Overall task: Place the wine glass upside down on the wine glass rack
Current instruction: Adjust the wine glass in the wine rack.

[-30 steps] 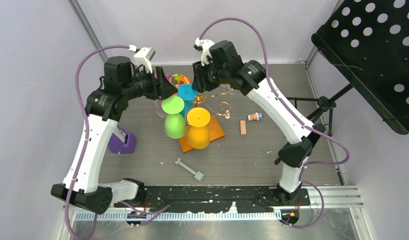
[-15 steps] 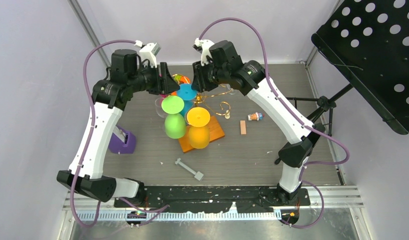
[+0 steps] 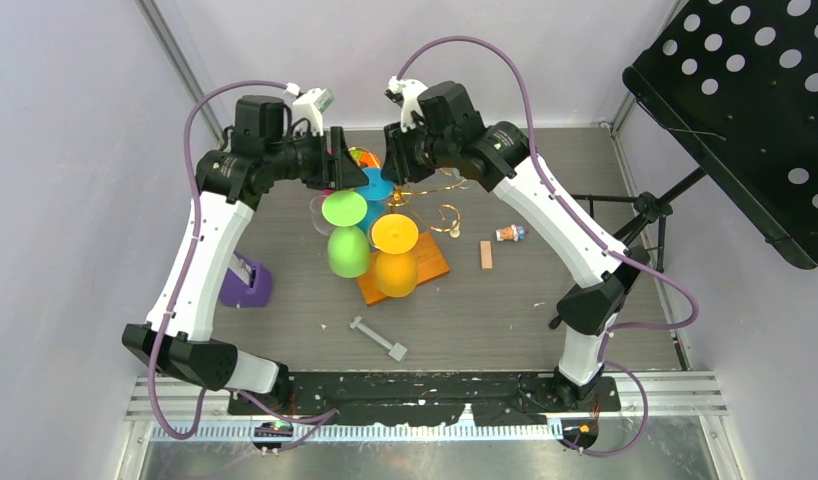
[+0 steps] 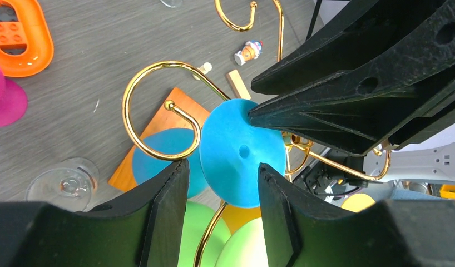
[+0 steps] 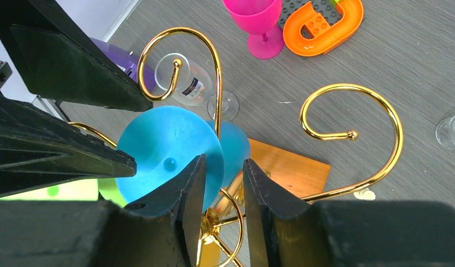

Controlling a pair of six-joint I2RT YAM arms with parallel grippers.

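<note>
The wine glass rack (image 3: 443,214) is gold wire scrolls on an orange wooden base (image 3: 438,263). A blue wine glass (image 3: 373,186) hangs upside down in it, foot uppermost, stem inside a scroll (image 4: 143,100). Green (image 3: 346,236) and yellow (image 3: 396,256) glasses hang inverted beside it. My left gripper (image 4: 222,167) hovers open just left of the blue foot (image 4: 242,153), the foot's rim between its fingers. My right gripper (image 5: 224,161) is open at the foot's other side. The foot's rim (image 5: 164,147) reaches into its gap, but neither finger pinches it.
A pink glass (image 5: 260,22) and an orange oval toy (image 5: 325,28) stand behind the rack. A clear glass (image 4: 67,181) lies to its left. A purple block (image 3: 247,285), grey tool (image 3: 378,338), wood piece (image 3: 485,254) and figurine (image 3: 510,233) lie around. A black music stand (image 3: 745,110) overhangs the right.
My left arm has moved slightly to the right, bringing its gripper closer to the blue glass's foot. The right arm and the glasses have stayed put.
</note>
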